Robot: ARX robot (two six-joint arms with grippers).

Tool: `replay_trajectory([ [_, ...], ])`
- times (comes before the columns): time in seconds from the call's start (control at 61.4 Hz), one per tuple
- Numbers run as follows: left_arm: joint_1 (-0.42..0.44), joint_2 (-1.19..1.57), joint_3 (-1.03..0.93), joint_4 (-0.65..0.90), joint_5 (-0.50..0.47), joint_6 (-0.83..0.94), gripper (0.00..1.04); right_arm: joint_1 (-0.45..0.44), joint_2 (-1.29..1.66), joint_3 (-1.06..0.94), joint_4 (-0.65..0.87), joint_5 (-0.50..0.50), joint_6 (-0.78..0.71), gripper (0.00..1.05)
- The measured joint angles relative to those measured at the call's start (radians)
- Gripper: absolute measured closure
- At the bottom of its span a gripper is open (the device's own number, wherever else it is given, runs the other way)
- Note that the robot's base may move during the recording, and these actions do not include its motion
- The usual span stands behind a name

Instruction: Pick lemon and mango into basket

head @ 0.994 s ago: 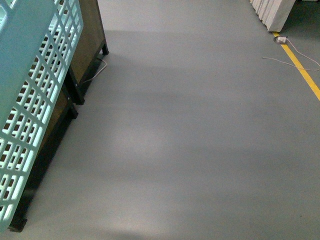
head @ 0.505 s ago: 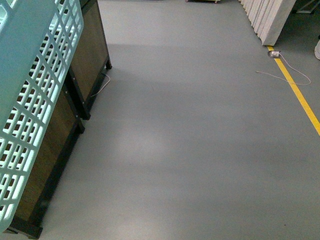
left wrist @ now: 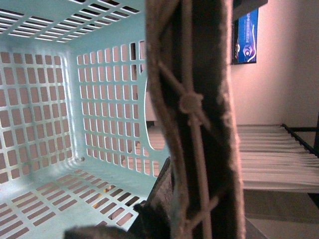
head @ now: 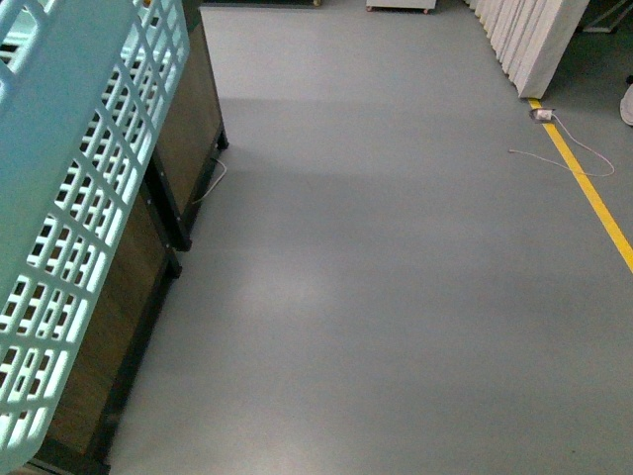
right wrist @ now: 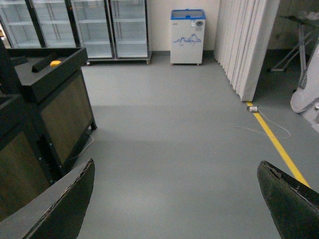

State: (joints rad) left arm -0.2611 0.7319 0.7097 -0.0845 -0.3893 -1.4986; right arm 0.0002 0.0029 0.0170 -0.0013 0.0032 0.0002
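Observation:
The light turquoise basket (head: 79, 198) hangs tilted at the far left of the front view, its slotted wall close to the camera. In the left wrist view its slotted floor and walls (left wrist: 60, 124) hold nothing where they show. My left gripper (left wrist: 167, 199) is shut on the basket's brown handle (left wrist: 199, 124), which fills the middle of that view. My right gripper (right wrist: 177, 199) is open above bare grey floor, with nothing between its fingers (right wrist: 60, 204). A small yellow-orange fruit (right wrist: 55, 63) lies on a dark stand, too small to name. The lemon and mango cannot be made out.
Dark wooden display stands (head: 188, 129) line the left side. At the back are glass-door fridges (right wrist: 99, 25) and a small white-and-blue freezer (right wrist: 187, 35). A white folding partition (right wrist: 246, 45), a yellow floor line (head: 593, 198) and a loose white cable (head: 564, 153) are to the right.
The front view has shifted: the stands and the basket wall have slid rightward in it, and more of the far floor shows. The basket stays in my left gripper.

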Motion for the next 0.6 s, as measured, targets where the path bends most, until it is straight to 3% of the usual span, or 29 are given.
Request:
replay_trajectory([
  [0.603,0.0,0.0,0.0,0.0,0.0,0.01,1.0,0.0,0.0,0.0,0.0,-0.003,0.0,0.09],
])
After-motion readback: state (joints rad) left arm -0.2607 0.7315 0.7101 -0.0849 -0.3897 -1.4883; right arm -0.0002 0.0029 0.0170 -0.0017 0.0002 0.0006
